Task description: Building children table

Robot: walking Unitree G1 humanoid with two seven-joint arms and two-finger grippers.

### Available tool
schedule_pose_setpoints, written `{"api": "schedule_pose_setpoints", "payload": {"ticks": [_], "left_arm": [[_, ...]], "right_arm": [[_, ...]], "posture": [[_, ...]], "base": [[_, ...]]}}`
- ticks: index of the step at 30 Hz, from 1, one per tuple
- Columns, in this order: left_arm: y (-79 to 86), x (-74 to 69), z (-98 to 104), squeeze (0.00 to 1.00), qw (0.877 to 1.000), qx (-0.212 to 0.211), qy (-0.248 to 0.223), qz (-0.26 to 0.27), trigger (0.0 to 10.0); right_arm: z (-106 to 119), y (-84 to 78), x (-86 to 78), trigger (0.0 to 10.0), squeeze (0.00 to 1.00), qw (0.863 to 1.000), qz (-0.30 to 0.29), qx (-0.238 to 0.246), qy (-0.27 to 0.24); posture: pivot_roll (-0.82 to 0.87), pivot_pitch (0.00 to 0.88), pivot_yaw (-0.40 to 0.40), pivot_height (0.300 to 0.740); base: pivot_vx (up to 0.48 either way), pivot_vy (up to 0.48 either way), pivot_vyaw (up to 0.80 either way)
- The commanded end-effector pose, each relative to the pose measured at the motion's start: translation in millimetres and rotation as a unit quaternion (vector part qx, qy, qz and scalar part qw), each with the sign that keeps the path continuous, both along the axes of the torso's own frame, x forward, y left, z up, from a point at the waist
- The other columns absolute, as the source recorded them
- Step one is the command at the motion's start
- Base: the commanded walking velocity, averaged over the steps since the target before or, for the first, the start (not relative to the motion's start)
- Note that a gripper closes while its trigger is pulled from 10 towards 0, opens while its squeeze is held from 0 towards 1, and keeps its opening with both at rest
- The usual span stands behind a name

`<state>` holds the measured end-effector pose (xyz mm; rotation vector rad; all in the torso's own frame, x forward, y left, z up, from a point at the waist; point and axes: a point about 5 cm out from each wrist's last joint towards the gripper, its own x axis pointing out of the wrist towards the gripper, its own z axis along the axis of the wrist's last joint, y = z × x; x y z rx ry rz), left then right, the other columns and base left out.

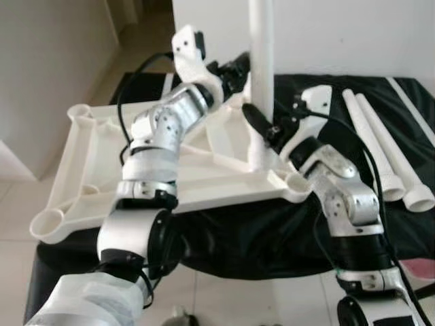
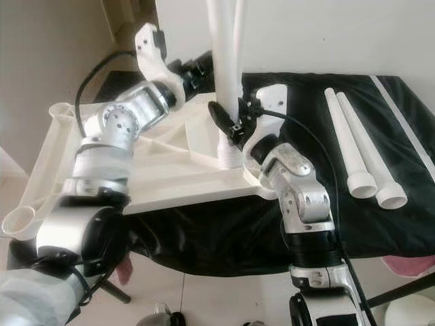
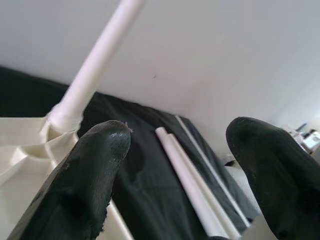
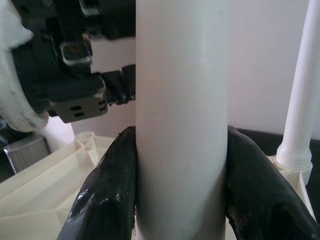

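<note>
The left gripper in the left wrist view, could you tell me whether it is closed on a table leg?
No, the left gripper is open, its two black fingers spread wide with nothing between them.

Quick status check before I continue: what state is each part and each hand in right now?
Table top: upside down on the black cloth.
Near leg: held upright over the table top.
Far leg: upright, socketed.
Two spare legs: lying loose on the cloth.
Right hand: shut on near leg.
Left hand: open, holding nothing.
</note>
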<state>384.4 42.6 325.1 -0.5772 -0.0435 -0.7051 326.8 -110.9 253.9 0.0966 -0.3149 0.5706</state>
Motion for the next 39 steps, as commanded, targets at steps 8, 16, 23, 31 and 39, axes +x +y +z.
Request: {"api": "schedule_pose_setpoints", "payload": {"ticks": [8, 16, 23, 31, 39], "left_arm": [[-24.9, -23.3, 24.3, 0.0, 0.988, -0.015, -0.088, -0.126, 10.0], [-29.2, -27.8, 26.9, 0.0, 0.986, -0.014, -0.093, -0.135, 10.0], [-30.9, -26.8, 24.2, 0.0, 0.987, -0.01, -0.088, -0.134, 10.0], [-27.1, -25.2, 19.1, 0.0, 0.987, -0.005, -0.097, -0.126, 10.0], [-11.3, -20.2, -17.4, 0.0, 0.993, 0.024, -0.068, -0.094, 10.0]], "right_arm": [[-15.5, 7.4, 6.4, 10.0, 0.0, 0.999, -0.006, -0.004, 0.044], [-18.5, 9.8, 8.8, 10.0, 0.0, 0.999, -0.008, -0.01, 0.045], [-18.6, 13.5, 9.0, 10.0, 0.0, 0.999, -0.005, -0.014, 0.042], [-14.4, 9.5, 7.8, 10.0, 0.0, 1.0, -0.022, -0.008, 0.013], [-5.9, -10.2, 3.5, 10.0, 0.0, 0.997, -0.067, 0.04, -0.011]], "posture": [[-0.01, 0.0, 0.014, 0.74], [0.0, 0.0, 0.021, 0.74], [-0.01, 0.0, 0.026, 0.74], [-0.01, 0.0, 0.033, 0.74], [-0.02, 0.0, 0.042, 0.74]], "base": [[0.0, 0.0, 0.0], [0.0, 0.0, 0.0], [0.0, 0.0, 0.0], [0.0, 0.0, 0.0], [0.0, 0.0, 0.0]]}}
